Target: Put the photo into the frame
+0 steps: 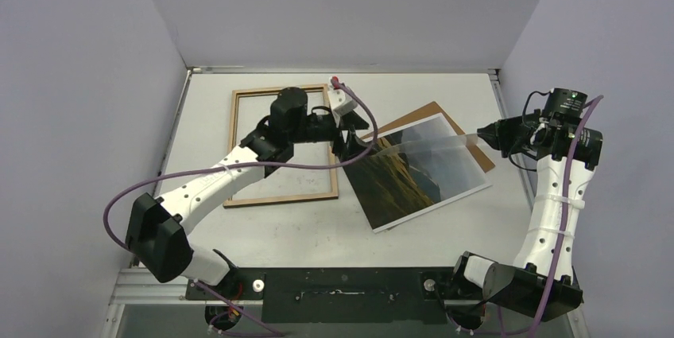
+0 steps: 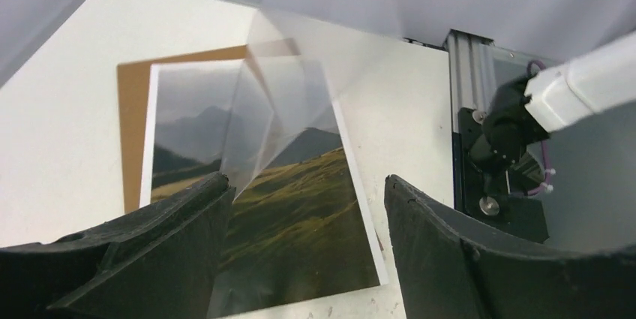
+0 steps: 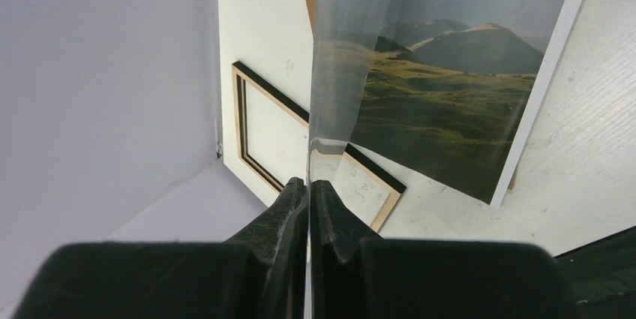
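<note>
Clear sheet held up, photo not yet in the frame

The right hand [image 3: 308, 184] is pinched closed on the edge of a clear sheet [image 1: 429, 147], holding it in the air over the photo [image 1: 421, 175]. The left hand [image 2: 307, 191] is spread open and grips nothing, with the sheet's far end close ahead of it. The photo lies flat on the brown backing board [image 1: 433, 109] on the bench [image 1: 302, 235], below and between both hands. The frame [image 1: 278, 200] lies wood side up and empty beneath the left arm. As I judge it, sheet, photo and board all remain to be loaded
</note>
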`<control>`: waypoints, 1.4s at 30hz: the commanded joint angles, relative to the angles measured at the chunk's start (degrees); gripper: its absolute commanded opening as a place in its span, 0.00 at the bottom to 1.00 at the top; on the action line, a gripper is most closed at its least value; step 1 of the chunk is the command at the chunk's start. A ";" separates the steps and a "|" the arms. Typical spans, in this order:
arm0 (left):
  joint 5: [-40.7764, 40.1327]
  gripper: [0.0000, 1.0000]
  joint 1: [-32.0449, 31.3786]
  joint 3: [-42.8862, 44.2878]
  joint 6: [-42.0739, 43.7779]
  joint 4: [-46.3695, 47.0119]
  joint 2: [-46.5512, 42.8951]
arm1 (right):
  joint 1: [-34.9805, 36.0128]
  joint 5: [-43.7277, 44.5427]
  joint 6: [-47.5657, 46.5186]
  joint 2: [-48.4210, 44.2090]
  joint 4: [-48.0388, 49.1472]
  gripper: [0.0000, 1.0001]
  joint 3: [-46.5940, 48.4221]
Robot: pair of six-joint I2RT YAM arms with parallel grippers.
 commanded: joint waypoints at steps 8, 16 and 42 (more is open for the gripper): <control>-1.47 0.84 -7.30 -1.09 8.89 22.10 3.71 | 1.63 -1.08 5.88 -0.93 2.13 0.00 3.01; 0.42 0.72 -8.98 2.59 8.54 24.24 9.35 | 2.65 -3.65 9.13 -1.39 5.45 0.00 -0.55; -3.54 0.00 -8.21 5.69 7.62 25.46 12.48 | 3.11 -6.67 11.29 -3.89 5.86 0.66 -2.86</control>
